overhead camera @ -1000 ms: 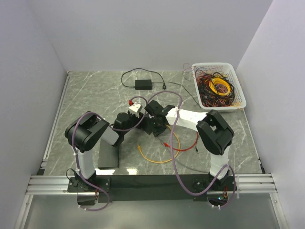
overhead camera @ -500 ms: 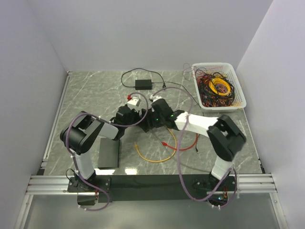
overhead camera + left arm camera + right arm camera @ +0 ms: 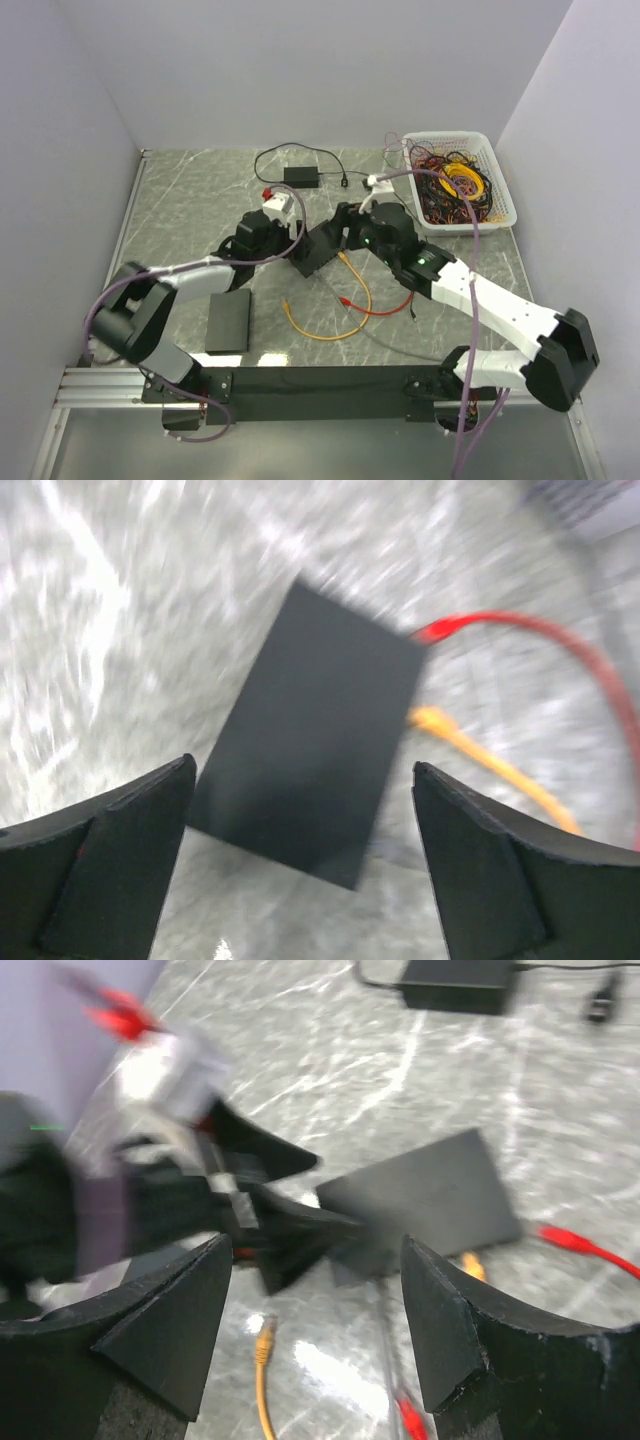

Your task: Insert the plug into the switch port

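Observation:
A flat black box (image 3: 318, 248), which I take for the switch, lies on the marble table; its ports do not show. My left gripper (image 3: 297, 250) stands open just left of it, and in the blurred left wrist view the box (image 3: 310, 740) lies beyond the open left gripper (image 3: 302, 780). My right gripper (image 3: 340, 232) is open at the box's right side, with nothing between its fingers (image 3: 315, 1260). The box (image 3: 420, 1198) and the left fingers (image 3: 275, 1215) show ahead. A yellow cable (image 3: 330, 325) with its plug (image 3: 263, 1338) and a red cable (image 3: 385, 305) lie loose nearby.
A second flat black box (image 3: 228, 320) lies near the left arm. A black power adapter (image 3: 300, 176) with its cord sits at the back. A white basket (image 3: 500, 215) full of tangled cables stands at the back right. White walls close in the table.
Both arms have risen higher over the table and both grippers have opened. The black box, covered by the grippers before, now shows between them.

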Robot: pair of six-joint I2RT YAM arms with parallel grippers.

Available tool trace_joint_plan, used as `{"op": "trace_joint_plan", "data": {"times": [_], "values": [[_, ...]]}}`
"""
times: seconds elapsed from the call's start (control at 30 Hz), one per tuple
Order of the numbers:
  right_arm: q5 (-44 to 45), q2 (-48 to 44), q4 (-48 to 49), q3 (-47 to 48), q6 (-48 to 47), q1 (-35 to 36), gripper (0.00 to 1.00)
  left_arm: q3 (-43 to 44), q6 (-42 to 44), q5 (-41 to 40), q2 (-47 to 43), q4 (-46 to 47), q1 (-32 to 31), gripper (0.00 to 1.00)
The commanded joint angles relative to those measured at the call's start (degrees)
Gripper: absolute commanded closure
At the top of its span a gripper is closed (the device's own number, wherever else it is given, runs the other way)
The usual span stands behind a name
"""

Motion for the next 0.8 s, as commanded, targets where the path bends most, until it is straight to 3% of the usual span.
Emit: {"op": "trace_joint_plan", "data": {"times": [0.0,0.17,0.2,0.23,0.27,0.33,0.6,0.77], "values": [[6.92,-4.21,-3.92,-1.97,1.72,-1.62,0.25,-1.02,2.98,3.69,-7.46,0.29,-1.95,0.07],[10.09,-8.18,-5.94,-4.08,3.56,-6.37,0.32,0.46,7.64,3.46,-7.83,-2.16,-9.23,0.22],[11.57,-8.97,-6.64,-4.08,4.44,-7.33,0.33,1.68,7.73,2.83,-7.03,-3.3,-9.95,0.31],[11.85,-9.15,-7.34,-3.91,4.71,-9.69,0.37,2.22,7.82,2.57,-6.07,-3.57,-10.48,0.35],[11.94,-9.5,-8.22,-3.9,4.88,-10.67,0.51,2.75,7.65,1.95,-4.15,-3.75,-11.44,0.37],[12.12,-10.12,-8.93,-4.08,5.24,-12.95,0.58,4.15,7.73,0.98,-1.24,-3.66,-12.06,0.47],[5.53,-11.17,-6.83,-6.71,4.71,-19.99,0.59,11.09,8.26,-7.36,7.82,-4.54,-14.97,0.34],[3.95,-10.65,-6.3,-7.07,4.45,-20.7,0.62,13.38,10.28,-12.63,10.72,-6.03,-16.37,0.34]]}}
